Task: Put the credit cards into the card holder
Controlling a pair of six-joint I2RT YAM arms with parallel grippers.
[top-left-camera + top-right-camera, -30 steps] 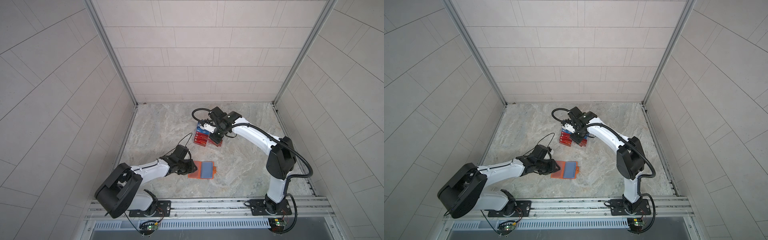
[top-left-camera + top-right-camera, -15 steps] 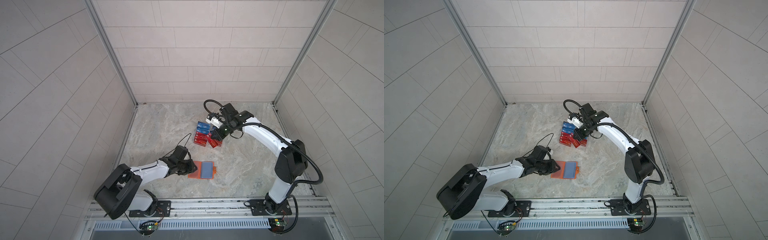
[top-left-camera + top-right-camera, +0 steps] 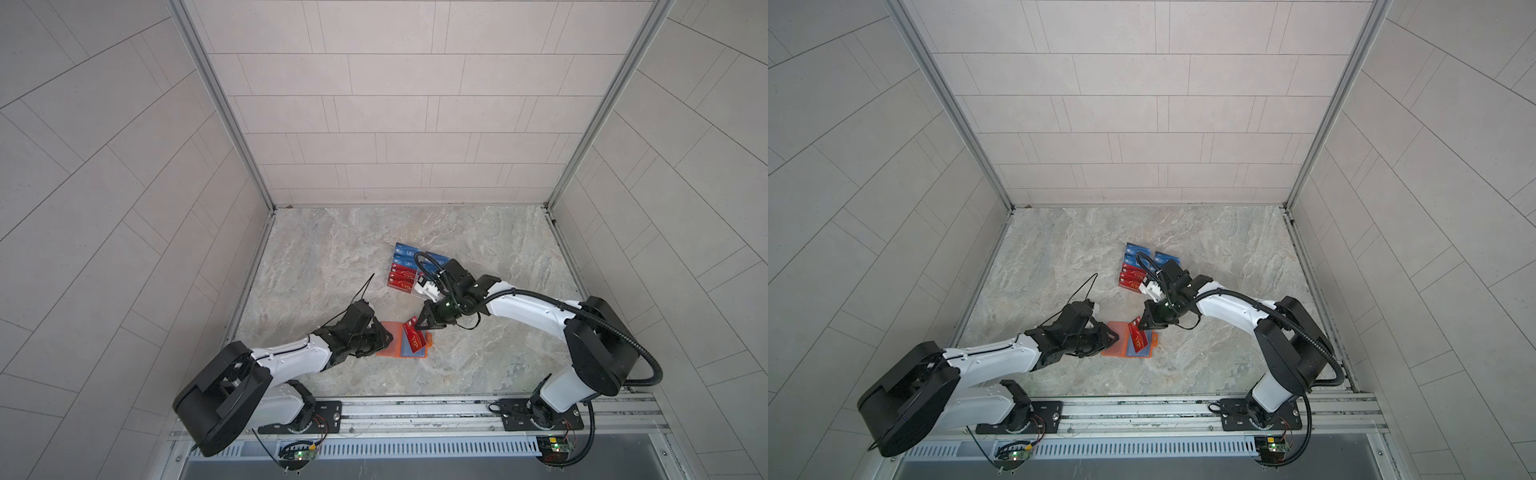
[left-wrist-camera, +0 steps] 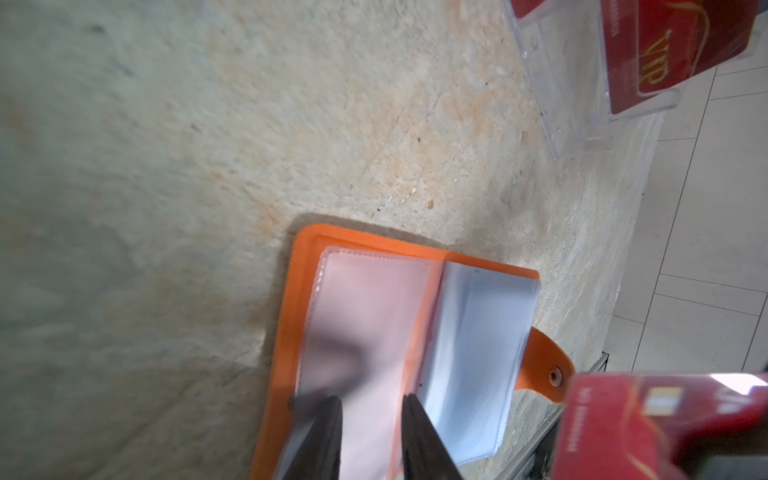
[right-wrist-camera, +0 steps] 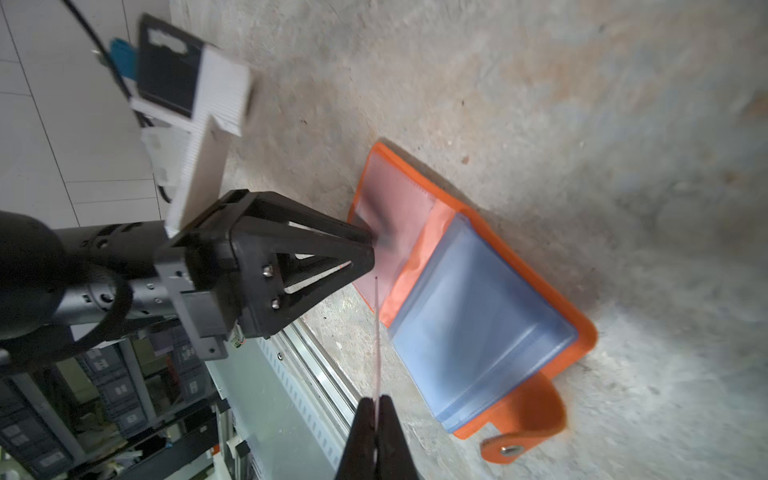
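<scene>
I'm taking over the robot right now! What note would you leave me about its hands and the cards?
Left gripper: jaws a little apart, tips pressing on one clear sleeve page of the open bright orange book-style card holder, flat on the marbled table.
Right gripper: shut on one red plastic VIP card, tilted above the holder, not yet in a sleeve.
Done: one card fetched; I cannot tell whether the bluish sleeves hold any.
Left: slide this card in, then move the red and blue cards from the clear acrylic stand.
</scene>
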